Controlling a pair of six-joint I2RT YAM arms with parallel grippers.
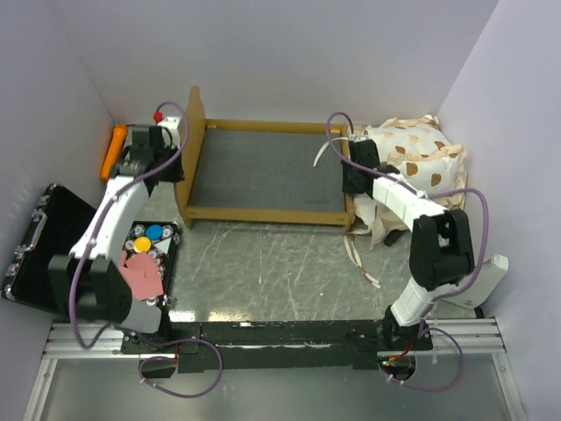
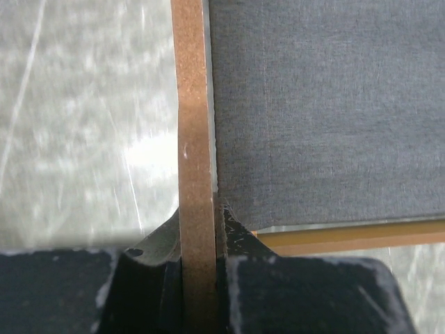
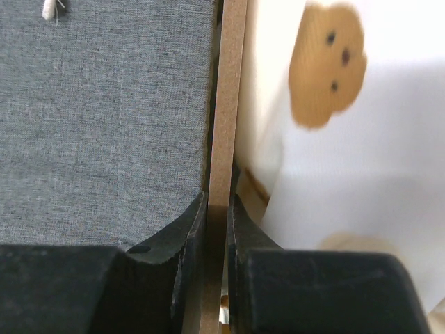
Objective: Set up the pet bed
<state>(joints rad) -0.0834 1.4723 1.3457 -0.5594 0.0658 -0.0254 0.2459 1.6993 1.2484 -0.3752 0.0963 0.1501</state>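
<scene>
1. Left gripper (image 2: pixel 198 236) is pinched tight on the bed frame's (image 1: pixel 263 167) headboard (image 2: pixel 193 125); right gripper (image 3: pixel 217 216) likewise on its footboard (image 3: pixel 228 97).
2. The frame looks stiff and light; these thin boards suit gripping.
3. Soft bedding (image 1: pixel 412 153) lies bunched just outside the footboard.

Light-wood rectangular pet bed frame (image 1: pixel 263 213): fibreboard-like wood, matt, smooth faces, finely grained cut edges. Grey rectangular cloth base (image 1: pixel 267 167): tight woven fabric, matt, faintly ribbed. Cream bear-print cloth bedding (image 1: pixel 412 153): soft thin fabric, matt, crumpled, ruffled trim. Grey table top (image 1: pixel 263 263): hard, semi-glossy, streaked with pale scratches. Black hard case (image 1: pixel 61 232): matt shell, silvery metal-looking edging. 2 grippers, left gripper (image 2: pixel 198 226) and right gripper (image 3: pixel 217 209): black matt plastic, speckled with pale scuffs. Silver base rail (image 1: pixel 478 327): brushed metal, dull sheen. Purple arm cables (image 1: pixel 75 303): smooth glossy sheathing.
</scene>
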